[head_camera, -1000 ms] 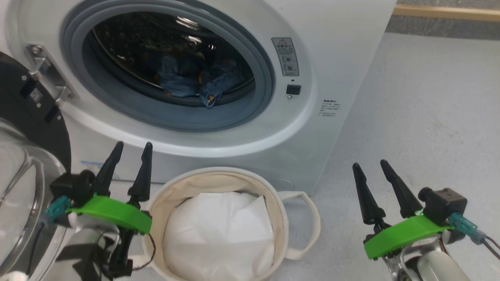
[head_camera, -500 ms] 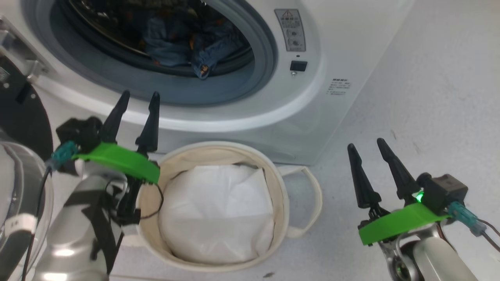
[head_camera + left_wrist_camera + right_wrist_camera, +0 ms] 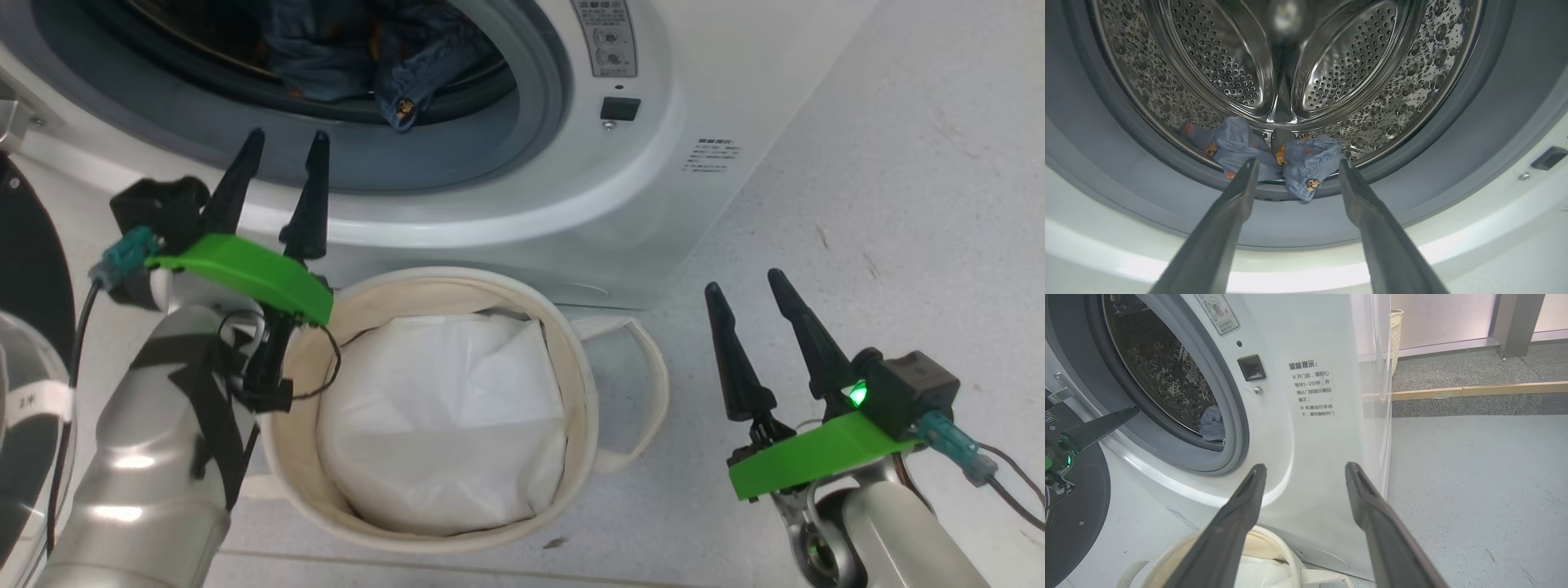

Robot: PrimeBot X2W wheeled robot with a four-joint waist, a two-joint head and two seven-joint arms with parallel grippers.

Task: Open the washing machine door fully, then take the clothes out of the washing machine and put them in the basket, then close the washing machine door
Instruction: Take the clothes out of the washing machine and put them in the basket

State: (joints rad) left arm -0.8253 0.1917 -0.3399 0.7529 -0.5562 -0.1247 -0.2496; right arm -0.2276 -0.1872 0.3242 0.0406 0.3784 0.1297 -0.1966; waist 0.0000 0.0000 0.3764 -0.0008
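My left gripper (image 3: pixel 286 137) is spread wide and empty, facing the drum (image 3: pixel 1216 61); my right gripper (image 3: pixel 743 282) is likewise, at 4 o'clock. The clothes (image 3: pixel 1310 163) are heaped at the drum's 6 o'clock, one fold overhanging the grey rim (image 3: pixel 1147 183). Judged light and limp, so pinch that bunched fold.

Left gripper (image 3: pixel 287 136) and right gripper (image 3: pixel 743 281): long tapering black fingers (image 3: pixel 309 204) are rising from bright green plastic brackets (image 3: pixel 245 273), each carrying a black camera (image 3: pixel 159 204) and teal connector (image 3: pixel 122 255); black strapping (image 3: pixel 208 416) is wrapping the silver left forearm (image 3: pixel 139 506); a green lamp (image 3: pixel 856 396) is glowing.
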